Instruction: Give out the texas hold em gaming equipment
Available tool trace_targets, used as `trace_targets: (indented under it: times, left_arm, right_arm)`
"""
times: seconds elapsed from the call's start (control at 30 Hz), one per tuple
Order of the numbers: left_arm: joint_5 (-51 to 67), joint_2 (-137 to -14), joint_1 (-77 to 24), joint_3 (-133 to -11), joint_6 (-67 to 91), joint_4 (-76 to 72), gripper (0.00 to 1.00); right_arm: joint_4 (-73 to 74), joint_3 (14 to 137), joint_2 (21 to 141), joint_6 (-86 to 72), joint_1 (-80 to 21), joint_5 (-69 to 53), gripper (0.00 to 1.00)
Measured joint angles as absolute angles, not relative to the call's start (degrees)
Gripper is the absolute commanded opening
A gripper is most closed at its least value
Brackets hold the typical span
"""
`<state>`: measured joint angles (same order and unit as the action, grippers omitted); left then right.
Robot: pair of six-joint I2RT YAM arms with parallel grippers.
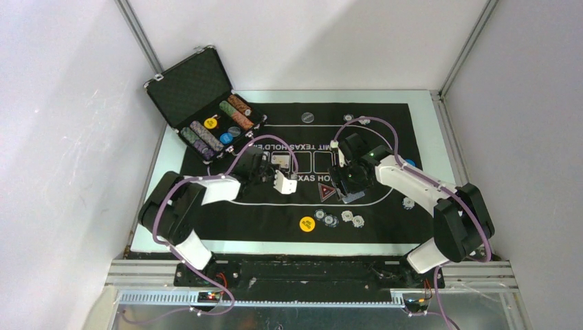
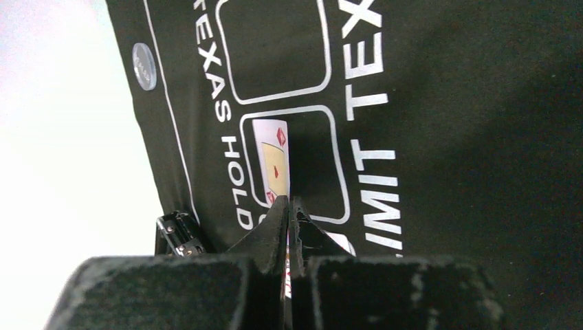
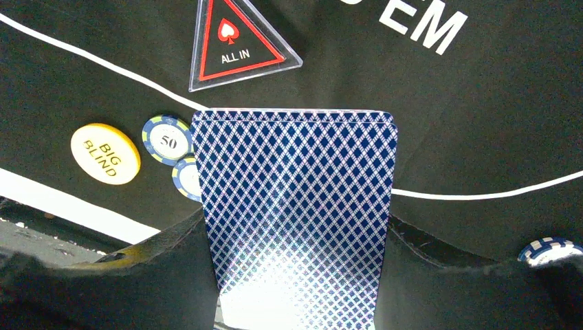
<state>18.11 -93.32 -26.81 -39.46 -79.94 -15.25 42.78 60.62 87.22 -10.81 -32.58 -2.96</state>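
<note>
My right gripper [image 3: 295, 234] is shut on a deck of blue-backed playing cards [image 3: 294, 179], held by its long edges above the black mat [image 1: 385, 137]. Just beyond the deck lie the red-black ALL IN triangle [image 3: 237, 45], the yellow BIG BLIND disc [image 3: 105, 152] and a blue-rimmed 50 chip [image 3: 167, 139]. My left gripper [image 2: 289, 201] is shut on a single playing card [image 2: 273, 161] with red diamond pips. The card sticks out over a white-outlined box on the mat. From above, the left gripper [image 1: 270, 168] and the right gripper [image 1: 350, 180] are both mid-mat.
The open black case [image 1: 206, 103] with rows of chips stands at the mat's far left corner. Several chips [image 1: 346, 216] lie beside the yellow disc [image 1: 307, 223] near the front. A grey disc [image 1: 308, 117] and two chips [image 1: 348, 118] sit at the far edge, another chip [image 1: 408, 203] at right.
</note>
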Motion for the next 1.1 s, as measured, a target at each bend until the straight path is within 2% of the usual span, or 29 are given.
trace_targets:
  times: [0.03,0.4,0.43,0.53,0.63,0.7,0.73,0.8,0.97,1.1]
  left_arm:
    - [18.24,-93.60,-26.81,-39.46,-79.94,-15.22,0.09]
    - [18.17,-94.61,-26.81,-41.25,-79.11,-11.44,0.42]
    - [18.17,-94.56,-26.81,-41.39,-78.61,-11.05,0.50]
    - [18.17,-93.73,-26.81,-41.41,-77.19,-9.56,0.63]
    - [18.22,-91.70,-26.81,-41.41,-74.83,-7.75,0.72]
    - [18.24,-89.56,-26.81,-41.43,-73.38,-7.11,0.83]
    - [18.26,-88.38,-26.81,-41.43,-72.93,-6.68,0.95]
    - [18.37,-85.34,-26.81,-41.43,-70.74,-5.98,0.99]
    - [18.09,-77.28,-26.70,-43.13,-62.19,-5.98,1.00]
    - [11.66,-71.59,-26.52,-49.19,-45.41,-13.76,1.00]
  right_arm:
    - [42.78,60.62,87.24,-10.87,-32.58,-2.96,0.00]
    - [42.83,60.71,87.26,-11.00,-32.58,-2.70,0.00]
    - [42.83,60.71,87.26,-11.00,-32.58,-2.68,0.00]
    - [42.85,60.71,87.26,-11.00,-32.60,-2.55,0.00]
    - [42.87,60.71,87.26,-10.98,-32.77,-2.28,0.00]
    - [42.89,60.71,87.26,-10.98,-32.95,-2.11,0.00]
    - [42.89,60.71,87.26,-10.96,-33.06,-2.02,0.00]
    - [42.89,60.71,87.26,-10.96,-33.43,-1.72,0.00]
    - [42.98,60.71,87.07,-10.90,-34.81,-1.67,0.00]
    - [42.98,60.71,86.39,-10.50,-36.29,-1.65,0.00]
